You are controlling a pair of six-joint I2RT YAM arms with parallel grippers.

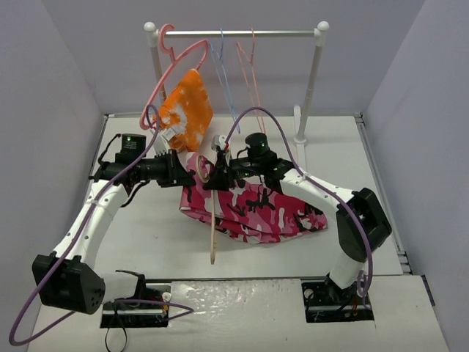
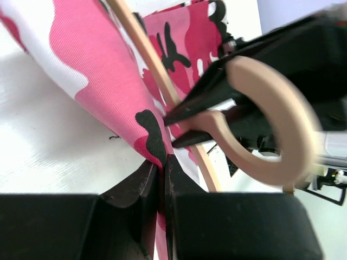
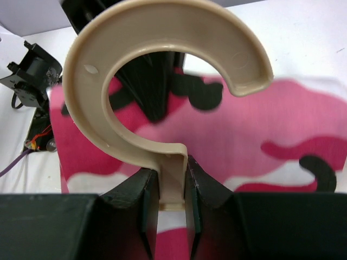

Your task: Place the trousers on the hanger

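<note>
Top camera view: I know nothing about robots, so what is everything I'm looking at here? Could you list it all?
trousers: one; pink, red, white and black camouflage; lying mid-table
beige hanger: one; beige; held over the trousers' left part
cloth: one; orange and white; hanging under the rack's left end
thick hanger: one; pink; on the rail, left
blue wire hanger: one; blue; on the rail
pink wire hanger: one; pink; on the rail
rack: one; white posts, silver rail; back of table
table: one; white
left gripper: one; black; shut on the trousers
right gripper: one; black; shut on the beige hanger's neck
left arm, right arm: two; white and black
</note>
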